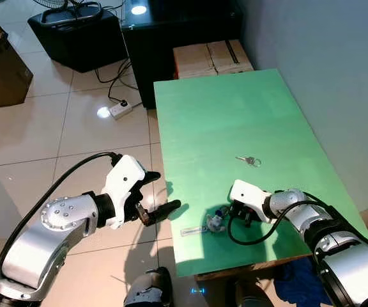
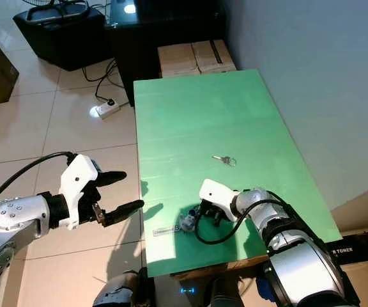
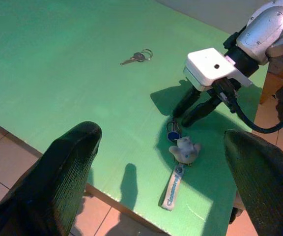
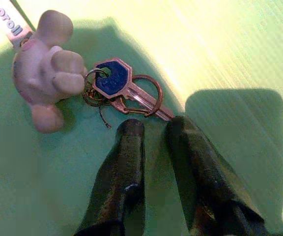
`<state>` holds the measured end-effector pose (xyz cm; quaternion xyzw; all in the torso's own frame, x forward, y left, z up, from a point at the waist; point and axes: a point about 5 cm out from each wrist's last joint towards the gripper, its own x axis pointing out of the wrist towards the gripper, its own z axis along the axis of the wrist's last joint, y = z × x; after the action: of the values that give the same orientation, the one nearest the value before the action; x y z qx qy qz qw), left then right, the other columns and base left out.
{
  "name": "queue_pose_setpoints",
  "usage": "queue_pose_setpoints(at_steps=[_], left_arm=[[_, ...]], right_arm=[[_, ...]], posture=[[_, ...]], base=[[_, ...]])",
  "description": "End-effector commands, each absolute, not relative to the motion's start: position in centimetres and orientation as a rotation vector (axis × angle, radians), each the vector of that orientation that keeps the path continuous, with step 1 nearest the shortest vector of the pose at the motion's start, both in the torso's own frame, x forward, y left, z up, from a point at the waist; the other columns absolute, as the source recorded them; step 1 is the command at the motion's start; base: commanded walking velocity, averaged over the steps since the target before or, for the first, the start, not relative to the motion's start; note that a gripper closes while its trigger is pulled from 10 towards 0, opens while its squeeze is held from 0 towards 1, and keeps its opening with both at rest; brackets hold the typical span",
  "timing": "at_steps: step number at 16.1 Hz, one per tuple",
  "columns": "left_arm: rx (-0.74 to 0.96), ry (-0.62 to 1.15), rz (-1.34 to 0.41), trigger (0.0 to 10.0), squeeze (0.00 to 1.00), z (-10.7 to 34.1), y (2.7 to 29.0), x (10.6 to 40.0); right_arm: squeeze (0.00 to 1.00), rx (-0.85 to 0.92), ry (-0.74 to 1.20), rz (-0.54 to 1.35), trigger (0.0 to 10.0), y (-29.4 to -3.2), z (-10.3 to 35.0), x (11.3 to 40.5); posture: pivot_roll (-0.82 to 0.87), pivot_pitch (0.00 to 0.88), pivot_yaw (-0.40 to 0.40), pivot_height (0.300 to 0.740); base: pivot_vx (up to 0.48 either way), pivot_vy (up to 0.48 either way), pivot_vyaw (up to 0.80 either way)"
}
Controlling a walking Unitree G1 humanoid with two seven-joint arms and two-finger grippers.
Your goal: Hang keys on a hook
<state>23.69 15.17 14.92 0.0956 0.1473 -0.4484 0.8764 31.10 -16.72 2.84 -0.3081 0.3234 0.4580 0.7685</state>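
Green table (image 1: 235, 121) bears the blue-headed key bunch (image 4: 119, 88) just beyond the right gripper (image 4: 151, 127); its fingers stand narrowly parted, holding nothing, the key's blade running between their tips; left gripper (image 1: 161, 192) hovers wide open off the table edge, farther away.

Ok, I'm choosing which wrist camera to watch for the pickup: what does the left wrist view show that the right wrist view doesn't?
Left wrist view: the wider scene, with a second small key set farther along the green table, the tiled floor, and the right end effector seen from outside. Right wrist view: close detail of the blue-headed key with its rings and clasp, just ahead of that end effector's fingertips. Shared: the grey plush charm and the lettered strap.
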Motion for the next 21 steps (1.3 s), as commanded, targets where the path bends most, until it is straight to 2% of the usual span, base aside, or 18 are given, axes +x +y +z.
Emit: queue_pose_setpoints(at_steps=[1,6,10,12,13,14,21], left_arm=[[0.208,0.314,-0.943,10.0,0.0,14.7,15.0,23.4],[0.208,0.306,-0.94,10.0,0.0,14.7,14.9,23.5],[0.207,0.297,-0.935,10.0,0.0,14.7,14.8,23.6],[0.211,0.297,-0.937,10.0,0.0,14.6,14.9,23.7],[0.213,0.297,-0.937,10.0,0.0,14.7,14.9,23.7],[0.217,0.298,-0.941,10.0,0.0,14.7,14.9,23.8],[0.233,0.301,-0.952,10.0,0.0,14.7,15.0,23.8]], right_arm=[[0.0,-0.643,0.726,1.003,0.0,-17.2,2.4,30.5],[0.0,-0.608,0.685,1.003,0.0,-17.2,2.9,30.9],[0.0,-0.463,0.614,0.993,0.0,-17.3,3.8,31.3],[0.0,-0.456,0.567,1.0,0.0,-17.3,4.3,31.5],[0.0,-0.456,0.56,0.994,6.4,-17.2,4.4,31.6],[1.0,-0.464,0.549,0.99,10.0,-17.1,4.6,31.8],[1.0,-0.525,0.559,1.055,10.0,-15.6,4.7,32.0]], posture=[[0.03,0.201,0.068,0.74],[0.02,0.185,0.06,0.74],[0.01,0.177,0.056,0.74],[0.0,0.181,0.061,0.74],[0.0,0.187,0.063,0.74],[0.0,0.19,0.064,0.74],[0.02,0.212,0.069,0.74]], base=[[0.0,0.0,0.0],[0.0,0.0,0.0],[0.0,0.0,0.0],[0.0,0.0,0.0],[0.0,0.0,0.0],[0.0,0.0,0.0],[0.0,0.0,0.0]])
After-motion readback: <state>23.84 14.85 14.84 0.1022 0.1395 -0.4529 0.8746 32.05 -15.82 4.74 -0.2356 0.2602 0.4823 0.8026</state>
